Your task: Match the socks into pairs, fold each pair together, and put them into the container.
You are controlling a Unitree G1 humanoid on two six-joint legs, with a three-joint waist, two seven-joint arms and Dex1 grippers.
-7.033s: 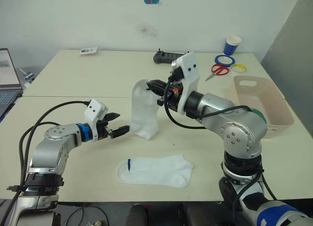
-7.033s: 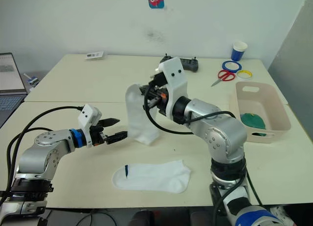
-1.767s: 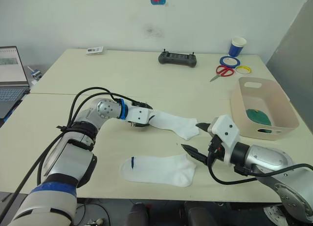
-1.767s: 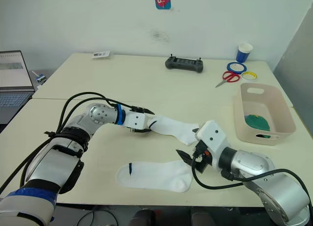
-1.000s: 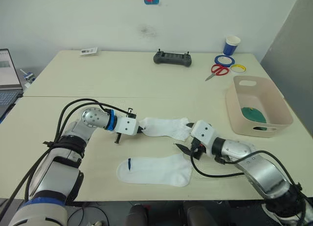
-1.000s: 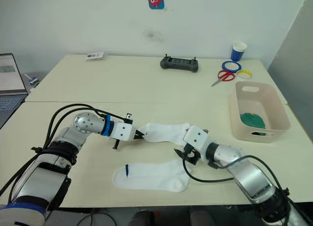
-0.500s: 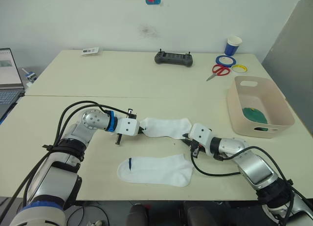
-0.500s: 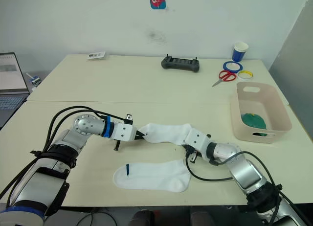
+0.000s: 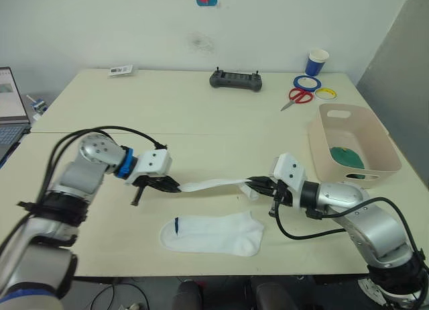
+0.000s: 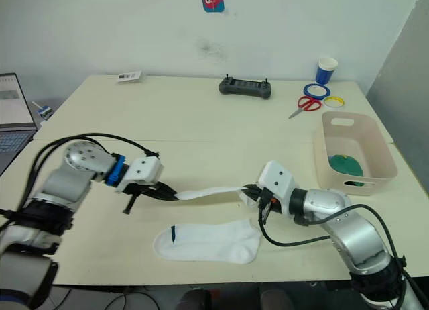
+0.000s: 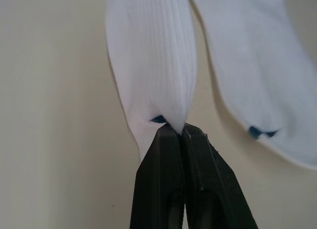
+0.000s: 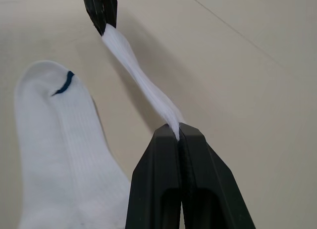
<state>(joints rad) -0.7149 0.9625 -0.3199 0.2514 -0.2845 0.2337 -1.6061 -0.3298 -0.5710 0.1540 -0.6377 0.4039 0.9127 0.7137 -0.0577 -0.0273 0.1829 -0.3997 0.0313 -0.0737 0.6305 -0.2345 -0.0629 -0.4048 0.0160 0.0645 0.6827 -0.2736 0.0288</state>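
A white sock [image 9: 211,184] hangs stretched just above the table between my two grippers. My left gripper [image 9: 175,187] is shut on its toe end [image 11: 151,65], where a navy mark shows at the fingertips. My right gripper [image 9: 253,183] is shut on its other end [image 12: 143,85]. A second white sock [image 9: 213,233] with a navy mark lies flat on the table nearer the front edge, just below the stretched one. The beige container [image 9: 315,139] stands at the right with a green sock [image 9: 347,157] inside.
At the back of the table lie a black controller [image 9: 236,80], red scissors [image 9: 298,97], a blue tape ring [image 9: 307,82], a yellow ring [image 9: 326,93] and a blue paper cup [image 9: 317,62]. A laptop [image 9: 10,115] sits at the far left, a small card [image 9: 121,70] behind.
The right gripper has shut on the sock's end. Both grippers have drawn apart and lifted the sock off the table, so it now hangs taut between them. The left arm moved left.
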